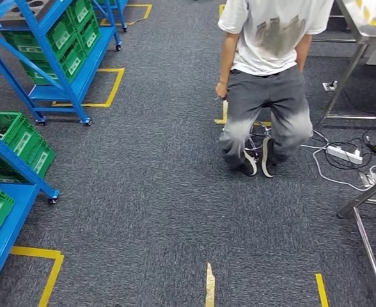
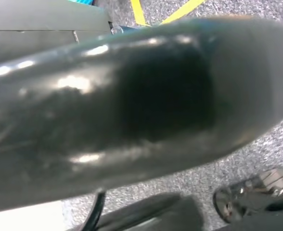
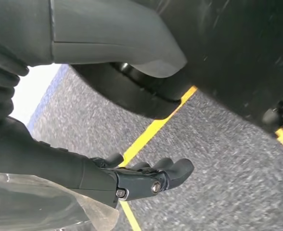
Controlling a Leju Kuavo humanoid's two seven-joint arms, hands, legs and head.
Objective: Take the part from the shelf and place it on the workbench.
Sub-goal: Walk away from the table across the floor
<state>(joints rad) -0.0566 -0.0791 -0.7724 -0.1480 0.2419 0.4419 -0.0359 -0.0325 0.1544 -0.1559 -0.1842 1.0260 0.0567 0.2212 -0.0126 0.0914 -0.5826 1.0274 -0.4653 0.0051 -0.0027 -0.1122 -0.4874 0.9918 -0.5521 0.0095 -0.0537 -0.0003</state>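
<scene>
the right hand (image 3: 147,178) hung loose-fingered and empty, the left hand's state i couldn't tell, no part identifiable on the shelf (image 1: 55,51) at ten o'clock, and the crouching person (image 1: 268,83) at one o'clock risked collision.

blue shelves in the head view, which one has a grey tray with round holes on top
The far shelf, upper left: a grey tray with round holes lies on its top. The near shelf at the left edge shows green crates.
</scene>
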